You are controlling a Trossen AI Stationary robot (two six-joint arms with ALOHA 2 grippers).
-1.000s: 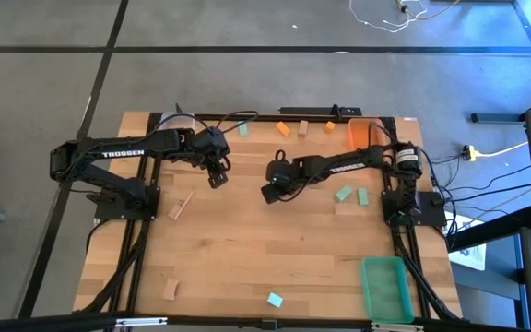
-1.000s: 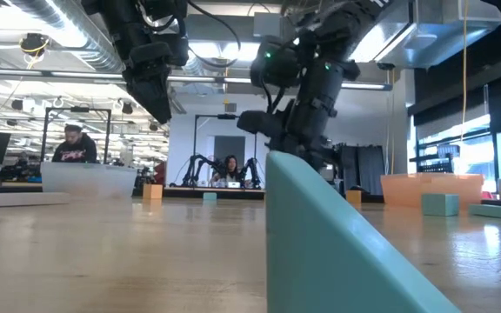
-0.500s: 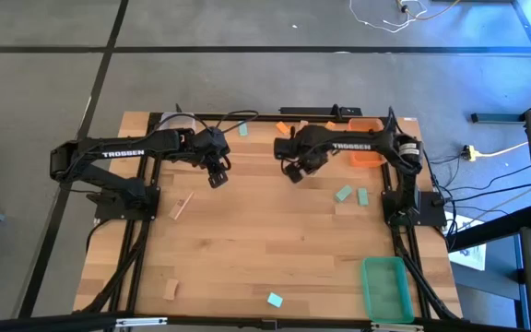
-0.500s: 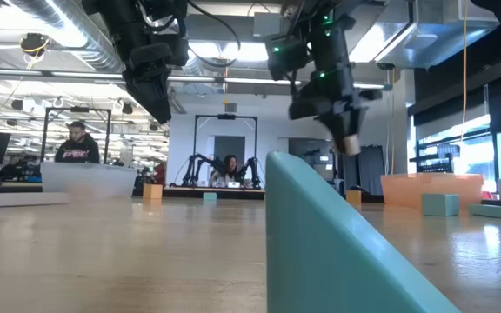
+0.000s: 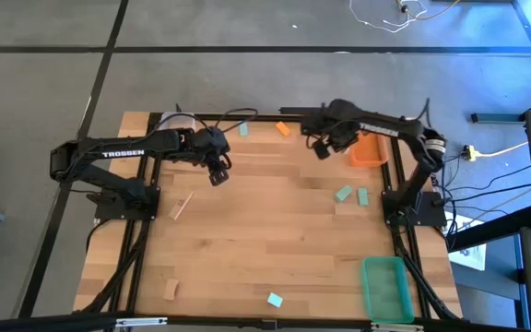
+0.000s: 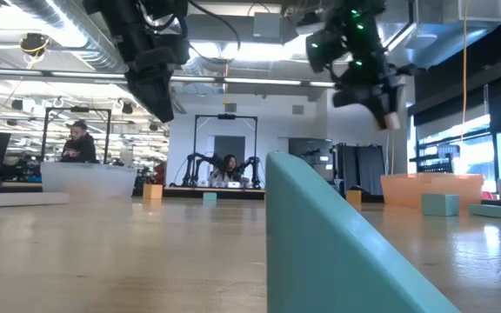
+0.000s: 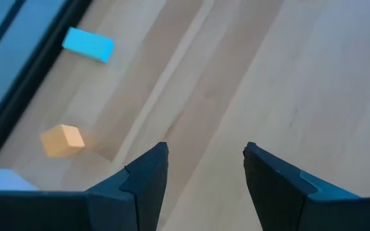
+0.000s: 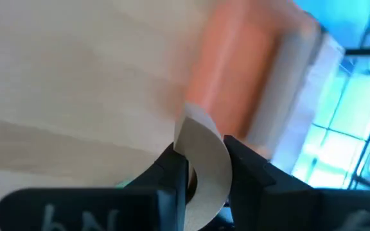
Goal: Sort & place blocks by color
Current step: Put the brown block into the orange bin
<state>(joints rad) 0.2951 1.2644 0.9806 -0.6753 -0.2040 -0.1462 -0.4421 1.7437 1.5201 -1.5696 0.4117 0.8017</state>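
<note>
Wood surface point(image 5: 247, 240): right gripper point(image 5: 322, 153) at 1 o'clock beside orange bin point(image 5: 369, 150), clamping pale block point(image 8: 201, 168); left gripper point(image 5: 218, 179) at 11, fingers spread, empty.

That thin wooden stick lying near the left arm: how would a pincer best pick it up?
Probably from straight above, closing across the narrow width at the middle of the wooden stick. It lies flat and slanted on the table with bare wood around it, so the left pincer should turn to span it crosswise.

Orange bin point(image 5: 368, 149), green bin point(image 5: 384, 288), teal blocks point(image 5: 343, 194), orange block point(image 5: 283, 129), pale wooden table point(image 5: 247, 240).
</note>
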